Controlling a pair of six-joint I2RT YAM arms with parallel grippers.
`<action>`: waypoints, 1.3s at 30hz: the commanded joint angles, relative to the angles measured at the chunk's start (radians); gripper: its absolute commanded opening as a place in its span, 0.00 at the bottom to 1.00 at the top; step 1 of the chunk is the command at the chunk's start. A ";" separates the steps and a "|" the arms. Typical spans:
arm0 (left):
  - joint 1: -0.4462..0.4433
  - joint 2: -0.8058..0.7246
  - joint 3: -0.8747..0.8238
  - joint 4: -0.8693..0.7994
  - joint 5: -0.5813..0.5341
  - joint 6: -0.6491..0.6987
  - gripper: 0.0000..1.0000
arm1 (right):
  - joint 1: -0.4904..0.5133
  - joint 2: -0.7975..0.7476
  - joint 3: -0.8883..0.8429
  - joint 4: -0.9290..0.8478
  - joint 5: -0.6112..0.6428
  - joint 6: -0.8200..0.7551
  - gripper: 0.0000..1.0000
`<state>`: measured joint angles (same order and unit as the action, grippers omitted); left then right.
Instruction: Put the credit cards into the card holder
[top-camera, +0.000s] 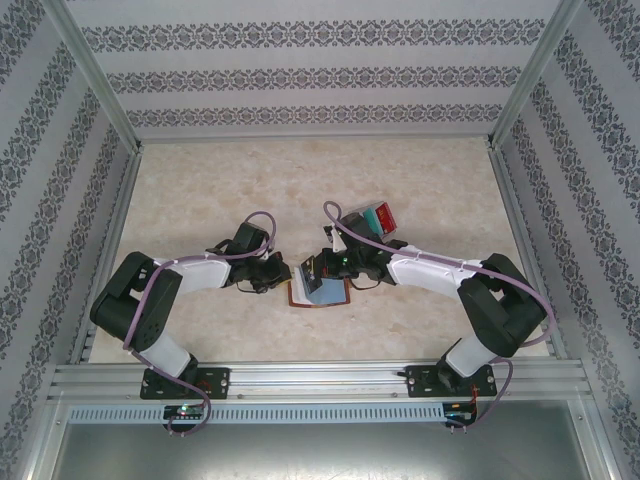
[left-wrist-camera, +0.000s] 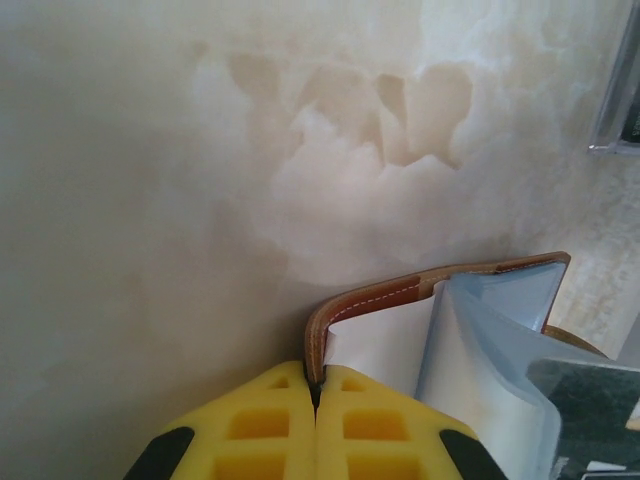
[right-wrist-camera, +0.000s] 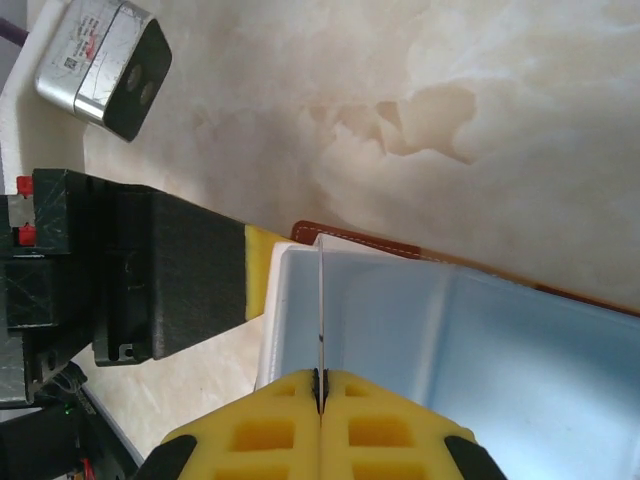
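The reddish-brown card holder lies open at the table's middle, its pale blue lining facing up. My left gripper is shut on the holder's leather edge and lifts that flap. My right gripper is shut on a thin credit card that I see edge-on. The card stands upright with its far end free above the holder's blue lining. In the top view both grippers meet over the holder, the left gripper on its left side and the right gripper above it. Red and teal credit cards lie further back.
A clear tray holding the red and teal cards sits behind the right arm's wrist. The left gripper's black and yellow finger lies close beside the held card. Patterned walls and metal rails enclose the marble-look table.
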<state>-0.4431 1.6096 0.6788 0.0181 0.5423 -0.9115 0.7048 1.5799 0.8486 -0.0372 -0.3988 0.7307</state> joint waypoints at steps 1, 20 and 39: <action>-0.006 0.022 -0.005 0.055 -0.007 -0.033 0.00 | 0.005 0.033 0.005 0.003 0.010 0.010 0.00; -0.031 -0.018 -0.015 0.008 -0.083 -0.023 0.34 | 0.013 0.057 -0.029 -0.046 0.070 -0.016 0.00; -0.106 -0.028 0.002 0.205 0.024 -0.132 0.14 | 0.001 0.060 -0.042 -0.029 0.095 0.012 0.00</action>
<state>-0.5297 1.5314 0.6807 0.1062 0.5125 -0.9836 0.7048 1.6253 0.8154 -0.0620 -0.3225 0.7311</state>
